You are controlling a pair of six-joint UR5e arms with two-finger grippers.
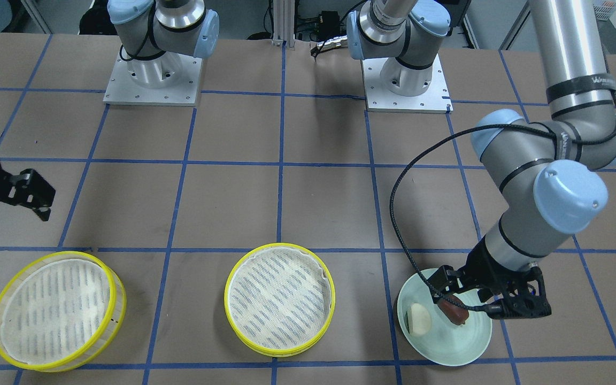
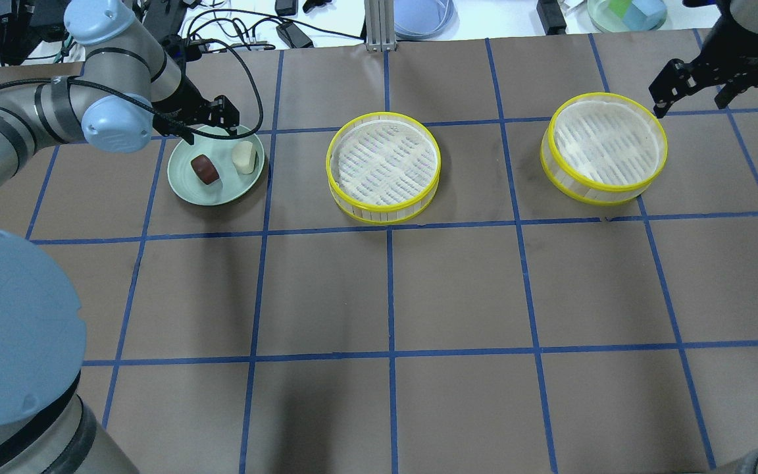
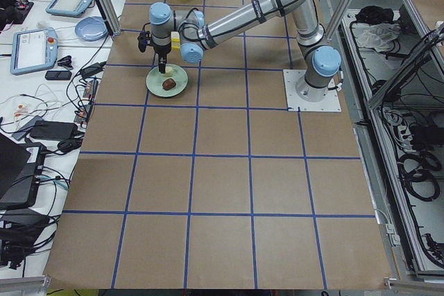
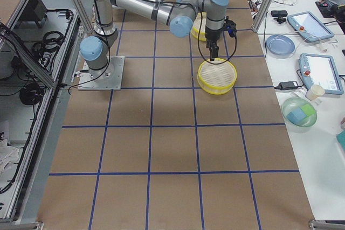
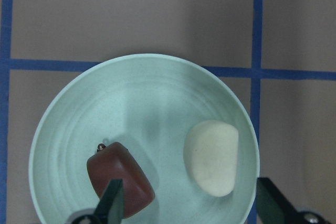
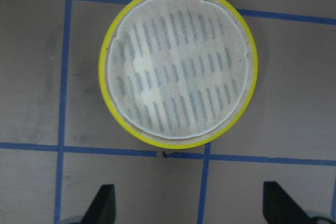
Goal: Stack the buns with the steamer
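Both the brown bun (image 5: pixel 118 174) and white bun (image 5: pixel 211 156) lie below the left tool (image 2: pixel 208 126), spread wide and empty

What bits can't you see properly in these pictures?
- Front view: the left gripper hides part of the brown bun, so touching or not is unclear.
- Left wrist view: the bottom edge cuts off the plate; a finger covers the brown bun's end.
- Front view: the left edge cuts off the right gripper.
- Left side view: the white bun is too small.
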